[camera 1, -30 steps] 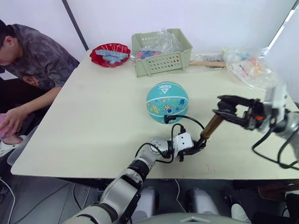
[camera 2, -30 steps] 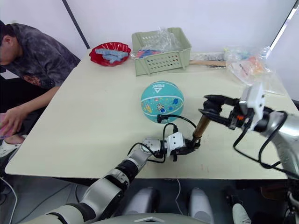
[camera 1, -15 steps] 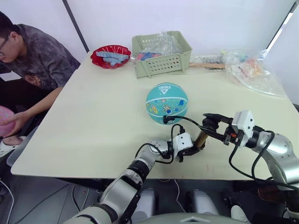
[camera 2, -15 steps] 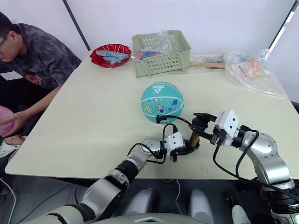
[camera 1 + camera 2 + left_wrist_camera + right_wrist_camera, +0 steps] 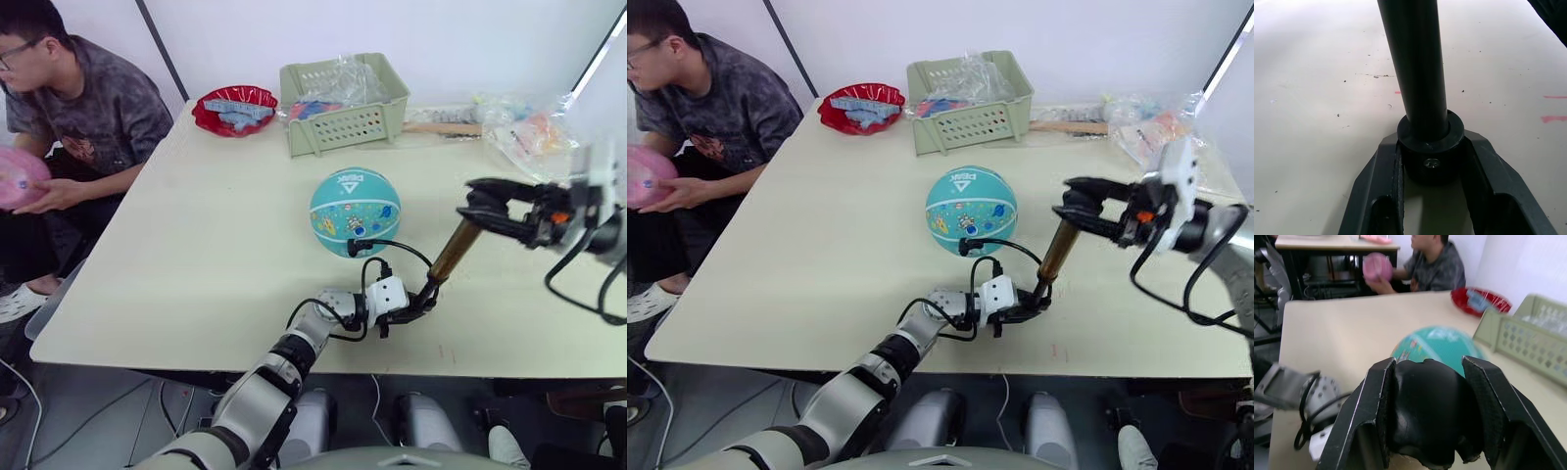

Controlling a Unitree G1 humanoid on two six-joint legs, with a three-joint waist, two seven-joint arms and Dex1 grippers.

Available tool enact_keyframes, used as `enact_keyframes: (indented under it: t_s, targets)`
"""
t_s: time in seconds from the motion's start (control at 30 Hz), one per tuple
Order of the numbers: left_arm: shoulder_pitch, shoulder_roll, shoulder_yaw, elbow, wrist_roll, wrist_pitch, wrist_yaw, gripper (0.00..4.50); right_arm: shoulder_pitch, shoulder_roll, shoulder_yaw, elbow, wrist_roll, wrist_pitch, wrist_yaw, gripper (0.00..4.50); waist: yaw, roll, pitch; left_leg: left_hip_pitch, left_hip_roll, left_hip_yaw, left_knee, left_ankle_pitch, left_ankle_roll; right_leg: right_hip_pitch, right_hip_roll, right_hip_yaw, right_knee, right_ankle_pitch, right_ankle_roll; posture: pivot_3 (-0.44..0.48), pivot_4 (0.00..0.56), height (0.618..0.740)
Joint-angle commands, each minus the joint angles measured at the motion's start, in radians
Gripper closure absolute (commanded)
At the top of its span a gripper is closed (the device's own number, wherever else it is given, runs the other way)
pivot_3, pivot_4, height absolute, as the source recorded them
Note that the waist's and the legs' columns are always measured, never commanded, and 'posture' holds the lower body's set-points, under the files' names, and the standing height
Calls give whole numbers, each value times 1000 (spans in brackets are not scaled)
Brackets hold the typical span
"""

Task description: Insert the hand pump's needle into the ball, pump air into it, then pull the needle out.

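The left arm reaches low across the table (image 5: 196,225), in front of the ball (image 5: 355,211), and its left gripper (image 5: 416,305) is closed around the black base cap of the pump (image 5: 449,257). The right arm comes in from the far right, held above the table, and the right gripper (image 5: 478,202) is clamped on the black T-handle at the pump's top.

The ball is teal, with cartoon prints, white seam lines and a white triangle logo on top. It sits near the middle of the table.

The pump is a brass-gold cylinder, tilted, with its base near the table edge and its top leaning away from the ball. Its thin black hose (image 5: 397,247) arcs from the base to the ball's near side, where a small black fitting touches it. The needle itself is too small to see.
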Motion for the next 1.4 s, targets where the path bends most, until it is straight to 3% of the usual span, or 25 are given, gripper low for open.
enact_keyframes:
  t_s: [0.03,0.2,0.33,0.57,1.0,1.17,1.4]
  targets:
    - [45,26,-45,106,65,29,-6,3342,-111,-67,-150,1,91,41,-21,2769,0,1,1,0,0,0,0,0,0,0,0,0,0,0,0,0,150,740]
    - [42,24,-40,114,59,18,-18,3342,-127,-95,-163,10,117,79,-14,2769,1,-1,2,-2,0,0,0,0,0,-1,-1,-1,0,1,-2,0,150,740]
    - [44,17,-28,119,40,20,-33,3342,2,-62,-68,-46,-5,16,1,2769,2,-2,2,-2,-1,0,0,0,0,-1,-2,-1,0,1,-1,0,150,740]
    - [45,13,-18,121,34,4,-46,3342,156,59,66,-49,-167,-113,-25,2769,-2,-3,-3,2,-1,0,-1,0,0,1,-1,-1,0,-2,3,0,150,740]
    - [39,12,-15,122,38,5,-46,3342,374,253,258,129,-467,-419,-66,2769,-3,-4,-15,3,0,-2,-1,0,0,2,2,-1,0,-2,2,0,150,740]
    - [36,13,-14,126,38,2,-48,3342,355,259,232,128,-443,-444,-67,2769,-4,-5,-17,4,1,-2,-1,0,0,2,4,-1,0,-2,2,0,150,740]
    - [40,17,-16,120,39,-2,-58,3342,227,154,56,-26,-173,-242,-49,2769,1,-1,-11,1,2,-2,-1,0,0,1,4,-1,0,0,-1,0,150,740]
